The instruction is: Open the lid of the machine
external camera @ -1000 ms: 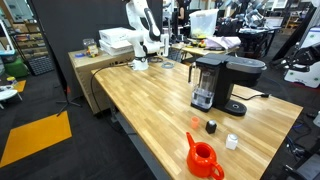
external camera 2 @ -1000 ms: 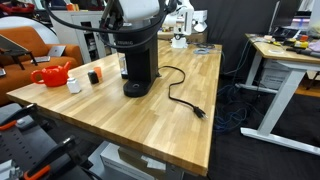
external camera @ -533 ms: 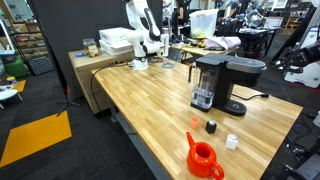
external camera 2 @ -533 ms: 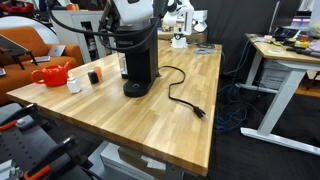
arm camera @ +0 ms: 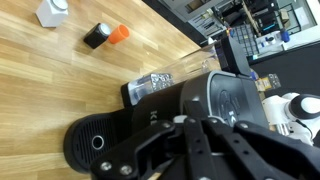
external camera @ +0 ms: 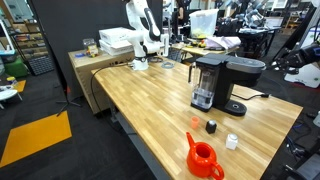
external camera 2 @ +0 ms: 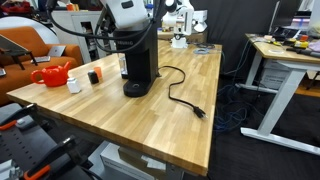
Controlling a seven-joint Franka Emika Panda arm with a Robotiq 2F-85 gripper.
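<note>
The machine (external camera: 212, 85) stands on the desk (external camera: 140, 100). In the wrist view its lid (arm camera: 236, 100) lies just beneath the jaws, toward 1 o'clock. Whether the jaws are released or clenched, I cannot tell.

The machine (external camera: 222, 84) is a black single-serve coffee maker standing upright on the bench (external camera: 150, 105), toward one end of the wooden top and back from its edges. It has a translucent grey water tank on one side, an overhanging head on the other and a round drip base below the head. The lid (external camera: 243, 64), a flat dark grey-black panel with rounded corners about as wide as the body, lies level and shut on the head above the bench, and in the wrist view the lid (arm camera: 232, 100) is seen from above, flush with the top.
</note>
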